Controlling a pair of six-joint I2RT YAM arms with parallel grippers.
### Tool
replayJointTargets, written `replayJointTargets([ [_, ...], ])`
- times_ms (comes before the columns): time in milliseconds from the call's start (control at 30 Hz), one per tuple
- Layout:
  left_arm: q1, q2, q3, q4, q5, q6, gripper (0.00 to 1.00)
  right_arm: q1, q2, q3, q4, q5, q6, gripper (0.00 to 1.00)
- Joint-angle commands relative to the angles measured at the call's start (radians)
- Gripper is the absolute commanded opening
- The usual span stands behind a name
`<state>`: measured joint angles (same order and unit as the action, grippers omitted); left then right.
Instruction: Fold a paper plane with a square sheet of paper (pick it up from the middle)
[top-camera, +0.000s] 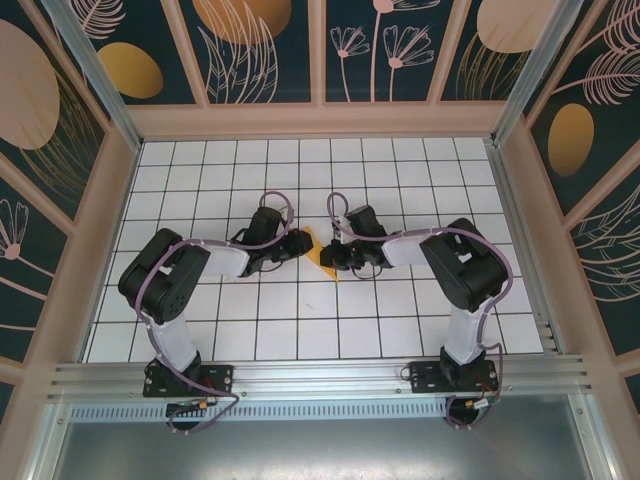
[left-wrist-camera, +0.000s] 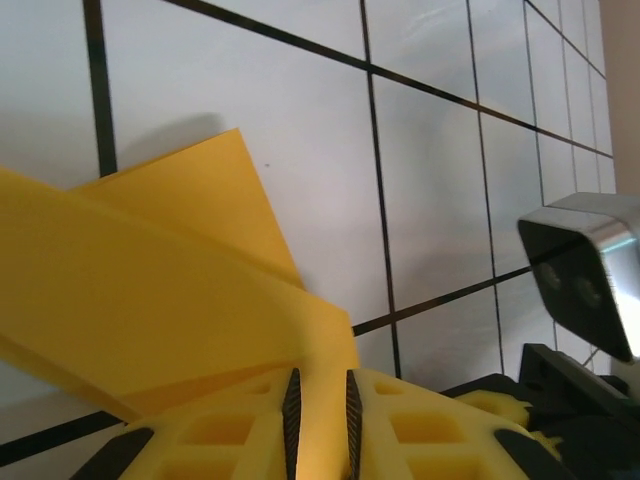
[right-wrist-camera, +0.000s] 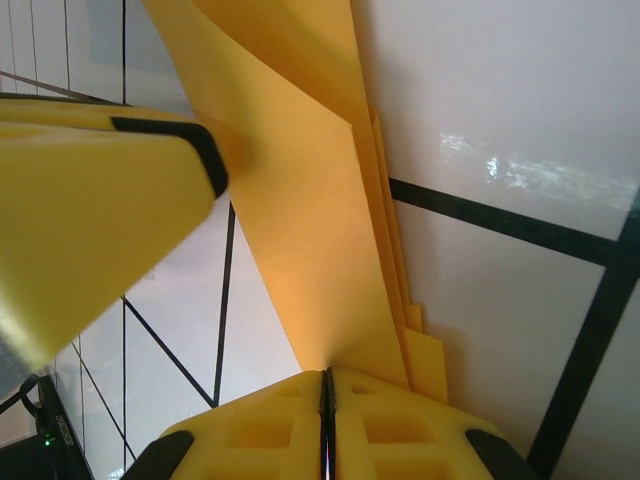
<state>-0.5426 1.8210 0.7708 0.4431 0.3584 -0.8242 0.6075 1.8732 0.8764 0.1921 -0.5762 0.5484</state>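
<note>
A: Item: sheet of paper, part-folded, at mid-tabletop. Holders?

B: My left claw and right claw, the left still closing, the right clamped on its edge. Risks: if I pull them apart it likely tears. If a thin grip slips, the layers splay and the crease skews.
</note>
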Motion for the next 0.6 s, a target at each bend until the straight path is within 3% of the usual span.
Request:
replayJointTargets([
  [0,-0.003,0.03,0.019,-0.051,-0.032,0.008,0.22,-0.003,-0.028,0.022,-0.021,-0.006,-0.01,0.12],
  [567,-0.004,0.048,0.054,-0.139,-0.095,-0.001,0.21,0.037,-0.031,-0.005,-0.091,0.011,-0.046,0.12],
])
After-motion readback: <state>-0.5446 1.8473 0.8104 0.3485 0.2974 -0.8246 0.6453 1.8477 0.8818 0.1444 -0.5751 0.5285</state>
